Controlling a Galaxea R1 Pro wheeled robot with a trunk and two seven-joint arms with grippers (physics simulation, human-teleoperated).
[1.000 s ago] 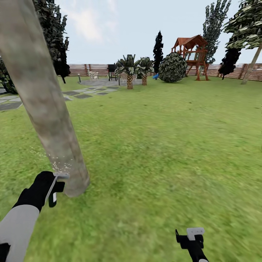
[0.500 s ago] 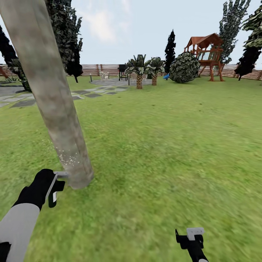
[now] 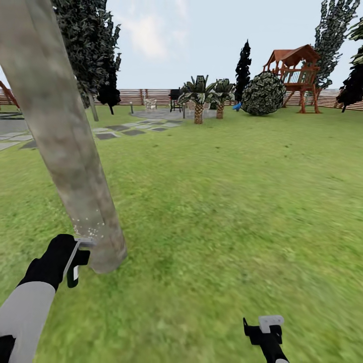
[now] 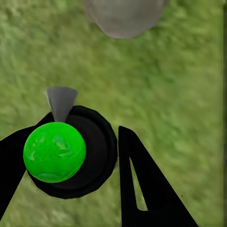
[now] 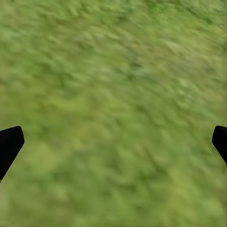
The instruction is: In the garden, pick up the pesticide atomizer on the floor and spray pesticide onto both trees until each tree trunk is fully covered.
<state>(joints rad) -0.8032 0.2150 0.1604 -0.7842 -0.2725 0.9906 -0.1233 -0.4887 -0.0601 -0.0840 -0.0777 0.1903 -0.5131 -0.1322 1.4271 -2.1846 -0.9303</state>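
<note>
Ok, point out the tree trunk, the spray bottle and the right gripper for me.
tree trunk [image 3: 75,166], head view, middle of the pale bark
spray bottle [image 4: 71,151], left wrist view, dark round body beside its green ball
right gripper [image 3: 263,326], head view, between its fingertips over grass

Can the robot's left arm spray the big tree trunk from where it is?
Probably yes. The left gripper holds the atomizer right beside the tree trunk, with only grass around and white droplets already speckling the bark.
</note>
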